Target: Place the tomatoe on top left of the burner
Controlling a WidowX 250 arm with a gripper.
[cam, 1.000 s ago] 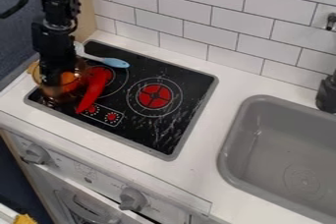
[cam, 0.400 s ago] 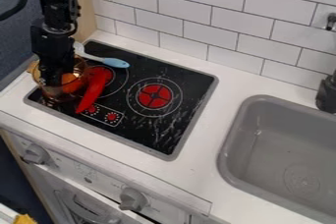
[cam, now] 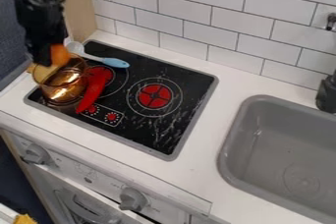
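My gripper [cam: 50, 58] is at the upper left, over the back left part of the amber glass pot, shut on the orange-red tomato [cam: 60, 55]. The tomato is at the height of the pot's rim or above it, and the gripper hides part of it. Below is the see-through pot [cam: 62, 92], on the left side of the black stove top [cam: 131, 133]. Right of the pot is the left burner [cam: 113, 74], partly covered by a red pepper. The right burner [cam: 154, 96] has nothing on it.
The red pepper [cam: 94, 90] lies against the pot's right side. A blue-and-white spoon [cam: 105, 59] lies behind the pot. A tiled wall [cam: 210, 16] runs along the back, with a grey sink [cam: 282, 149] at right.
The gripper has risen out of the pot, lifting the tomato with it. The pot, pepper and spoon have stayed put.
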